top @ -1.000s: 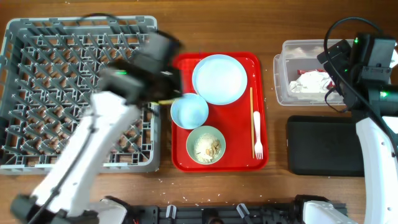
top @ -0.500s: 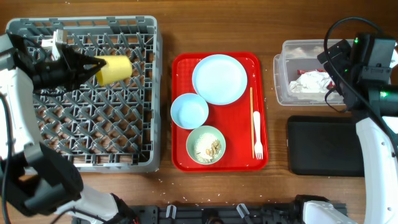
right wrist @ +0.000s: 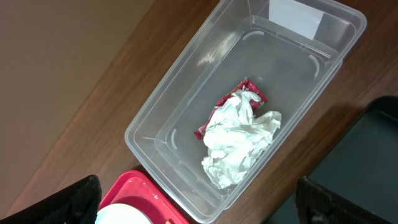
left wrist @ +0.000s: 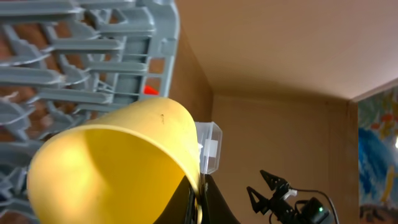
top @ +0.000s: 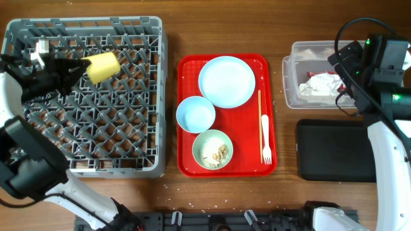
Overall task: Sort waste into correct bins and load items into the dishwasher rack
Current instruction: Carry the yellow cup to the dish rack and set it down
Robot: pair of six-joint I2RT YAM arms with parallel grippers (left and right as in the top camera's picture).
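Note:
My left gripper is shut on the small yellow cup, holding it on its side above the back middle part of the grey dishwasher rack. The cup fills the lower left of the left wrist view, with the fingers pinching its rim. My right gripper is open and empty above the clear tub, which holds the white napkin and the red wrapper. The plate, an empty bowl, a bowl of crumbs, the fork and the chopsticks lie on the red tray.
The black tray lies near the table's front, just in front of the clear tub. Wooden table shows between rack, red tray and bins. A few crumbs are scattered near the table's front edge.
My left arm swung from beside the red tray to over the rack's back middle, carrying the yellow cup. The right arm has not moved.

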